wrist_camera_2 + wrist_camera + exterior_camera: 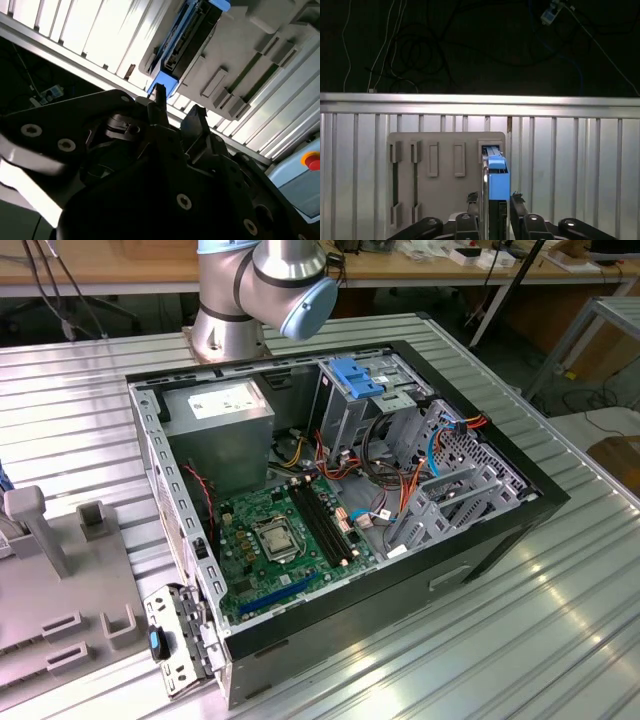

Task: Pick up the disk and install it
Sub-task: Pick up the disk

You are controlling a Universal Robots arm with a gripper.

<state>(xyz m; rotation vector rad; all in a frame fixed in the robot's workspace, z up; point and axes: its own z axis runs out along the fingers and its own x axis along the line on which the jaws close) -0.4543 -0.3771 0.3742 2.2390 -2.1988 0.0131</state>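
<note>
Well, your end effector (pixel 494 198) is open and holds nothing. Its two dark fingers (pixel 516 204) stand apart with a gap between them. The second wrist view shows the end effector (pixel 177 100) the same way, with its fingers (pixel 159 102) spread and bare.

Just ahead of the fingertips is the disk (pixel 498 181). It stands on its thin edge in a slot of a grey holder (pixel 445 150), and its blue frame faces the end effector. The disk lines up with the gap between the fingers, but they are not closed on it. In the second wrist view the disk (pixel 187 37) sits past the fingertips in the holder (pixel 235 55).

The holder lies on the silver ribbed table (pixel 570 165). In the exterior view you can see an open computer case (pixel 180 570) on the table (pixel 480 640), next to the arm's base (pixel 250 290). A blue bracket (pixel 355 375) sits on top of its drive cage.
</note>
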